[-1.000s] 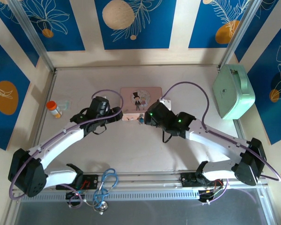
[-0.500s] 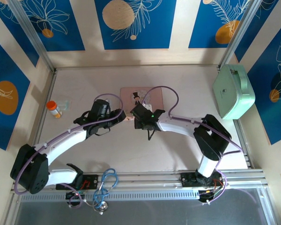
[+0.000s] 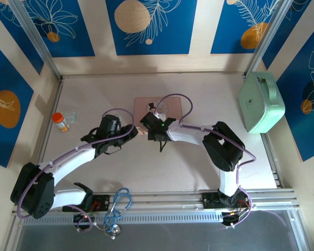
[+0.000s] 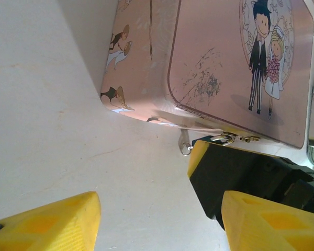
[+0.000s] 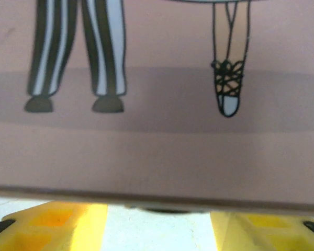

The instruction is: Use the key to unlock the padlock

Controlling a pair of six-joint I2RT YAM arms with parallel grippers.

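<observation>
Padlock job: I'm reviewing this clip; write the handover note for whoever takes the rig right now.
Left tool: open, empty, short of the pink tin.
Right tool: fingers apart at the tin's front edge; grip cannot be told.
Small metal ring and links lie at that edge; which part is the padlock is too small to tell.
Done: both tools at the tin.
To do: hold padlock, insert key, turn.
</observation>
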